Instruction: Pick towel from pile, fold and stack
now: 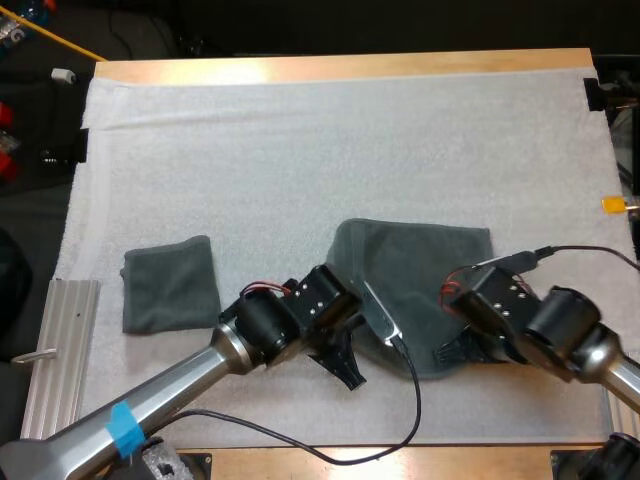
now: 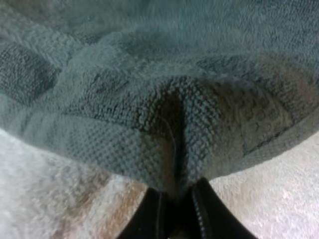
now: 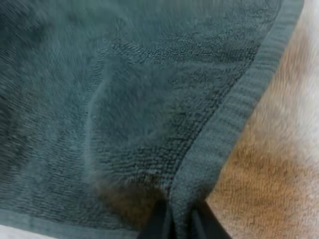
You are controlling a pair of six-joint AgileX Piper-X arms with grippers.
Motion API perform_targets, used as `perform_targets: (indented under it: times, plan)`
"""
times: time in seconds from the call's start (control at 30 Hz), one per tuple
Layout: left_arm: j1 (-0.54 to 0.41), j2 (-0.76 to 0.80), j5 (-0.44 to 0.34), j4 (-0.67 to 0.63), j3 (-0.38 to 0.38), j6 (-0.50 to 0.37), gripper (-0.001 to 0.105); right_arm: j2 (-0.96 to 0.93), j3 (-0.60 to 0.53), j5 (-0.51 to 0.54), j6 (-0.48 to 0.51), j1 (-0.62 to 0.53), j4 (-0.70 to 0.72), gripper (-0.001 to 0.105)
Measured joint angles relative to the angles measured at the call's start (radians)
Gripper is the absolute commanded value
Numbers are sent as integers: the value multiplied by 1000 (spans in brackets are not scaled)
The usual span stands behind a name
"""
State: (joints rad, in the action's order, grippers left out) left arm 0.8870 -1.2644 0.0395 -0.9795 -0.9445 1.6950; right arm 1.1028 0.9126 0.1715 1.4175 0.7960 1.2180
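My left gripper (image 2: 175,195) pinches the spread towel (image 1: 420,270) by its hem. My right gripper (image 3: 182,211) pinches its edge. The towel lies near the mat's (image 1: 300,150) front right corner, and both arms hide its near side. A folded towel (image 1: 170,285) sits to the left.

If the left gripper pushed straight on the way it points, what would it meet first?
Probably the white mat below: the left gripper is shut on the towel's hemmed edge, and it points mostly down.
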Motion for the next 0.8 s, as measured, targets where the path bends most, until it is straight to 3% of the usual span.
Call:
perform_targets:
  times: [0.37, 0.47, 0.63, 0.8]
  plan:
    - [0, 164, -94, -254, -145, -3, 0, -110, 199, 1, -3, 0, 128, 0]
    - [0, 221, -95, -301, -210, -3, 0, -122, 285, -15, -3, 0, 160, 0]
    - [0, 251, -73, -418, -327, -3, 0, -123, 406, -127, -19, 10, 215, 0]
    - [0, 253, -52, -529, -394, -3, 0, -128, 457, -143, -74, 77, 297, 0]
